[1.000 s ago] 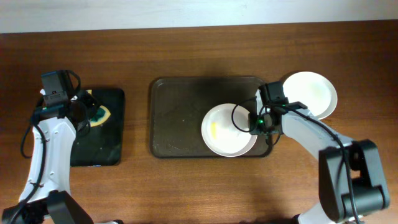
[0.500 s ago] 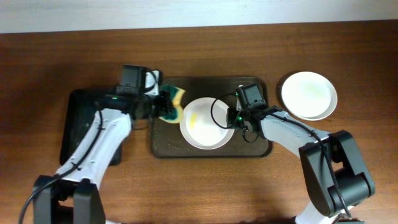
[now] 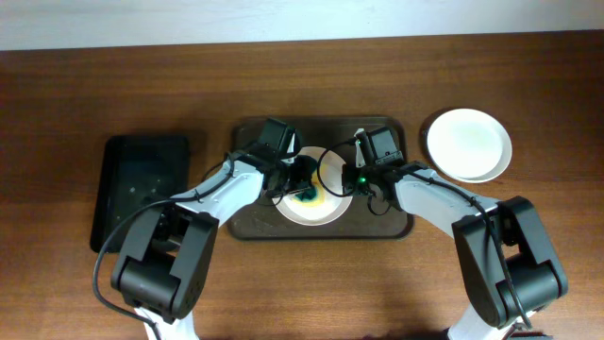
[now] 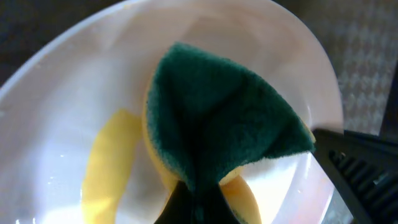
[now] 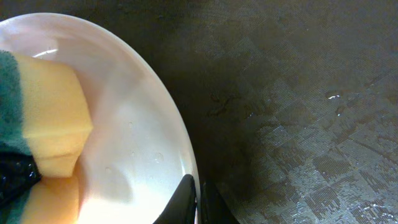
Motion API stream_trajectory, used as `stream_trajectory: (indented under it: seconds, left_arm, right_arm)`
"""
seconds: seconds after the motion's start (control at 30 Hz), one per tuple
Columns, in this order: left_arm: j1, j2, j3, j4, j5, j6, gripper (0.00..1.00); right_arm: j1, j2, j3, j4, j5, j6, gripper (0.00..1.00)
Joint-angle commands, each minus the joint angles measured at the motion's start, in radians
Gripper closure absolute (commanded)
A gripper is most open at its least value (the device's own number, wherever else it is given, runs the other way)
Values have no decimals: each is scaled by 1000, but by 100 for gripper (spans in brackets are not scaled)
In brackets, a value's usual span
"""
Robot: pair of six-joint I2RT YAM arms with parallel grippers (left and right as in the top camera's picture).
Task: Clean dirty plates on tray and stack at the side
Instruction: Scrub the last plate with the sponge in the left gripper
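Note:
A white plate (image 3: 330,203) lies in the middle of the dark tray (image 3: 250,222). My left gripper (image 3: 300,184) is shut on a green and yellow sponge (image 4: 230,124) and presses it into the plate (image 4: 62,124), beside a yellow smear (image 4: 109,168). My right gripper (image 3: 357,179) is shut on the plate's right rim (image 5: 186,168); the sponge (image 5: 43,118) also shows in the right wrist view. A second white plate (image 3: 469,144) sits on the table right of the tray. Whether a third plate lies under it cannot be told.
A smaller glossy black tray (image 3: 142,189) lies on the table to the left. The wooden table (image 3: 302,283) surrounds both trays. The tray's bare textured floor (image 5: 298,112) fills the right wrist view beside the plate.
My left arm has carried the sponge from the black tray rightward onto the plate. My right gripper pulled the plate leftward to the tray's middle and holds it there.

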Motion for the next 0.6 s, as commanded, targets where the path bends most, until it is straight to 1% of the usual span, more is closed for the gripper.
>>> stream_trajectory:
  seconds: [0.0, 0.03, 0.07, 0.13, 0.2, 0.27, 0.3, 0.33, 0.37, 0.4, 0.43, 0.47, 0.5, 0.57]
  left_arm:
    - [1, 80, -5, -90, -405, -21, 100]
    - [4, 72, -2, -118, -489, -21, 100]
    - [9, 55, 4, -163, -612, -21, 100]
    - [23, -14, 30, -228, -795, -21, 100]
    - [29, -101, 44, -233, -874, -21, 100]
    - [29, -177, 52, -232, -863, -21, 100]
    - [29, -213, 53, -224, -801, -21, 100]
    - [29, -246, 53, -203, -663, -21, 100]
    - [29, -256, 53, -184, -556, -21, 100]
    - [28, -254, 52, -147, -370, -22, 100]
    - [26, -245, 51, -126, -262, -22, 100]
    - [21, -230, 51, -112, -191, -22, 100]
    - [0, -190, 51, -105, -160, -22, 100]
    - [-34, -98, 51, -99, -163, -22, 100]
  right_arm:
    - [5, 16, -9, -14, 13, -9, 96]
    - [5, 16, -9, -20, 14, -12, 96]
    - [5, 16, -9, -27, 15, -28, 96]
    - [5, 16, -9, -39, 48, -28, 96]
    - [5, 16, -9, -49, 57, -28, 96]
    - [5, 16, -9, -50, 59, -27, 96]
    - [5, 16, -9, -50, 59, -27, 96]
    - [5, 16, -9, -50, 59, -27, 96]
    - [5, 16, -9, -50, 59, -27, 96]
    - [5, 16, -9, -50, 59, -27, 96]
    - [5, 16, -9, -49, 59, -27, 96]
    - [5, 16, -9, -48, 59, -27, 96]
    - [5, 16, -9, -46, 58, -27, 96]
    - [5, 16, -9, -46, 58, -27, 96]
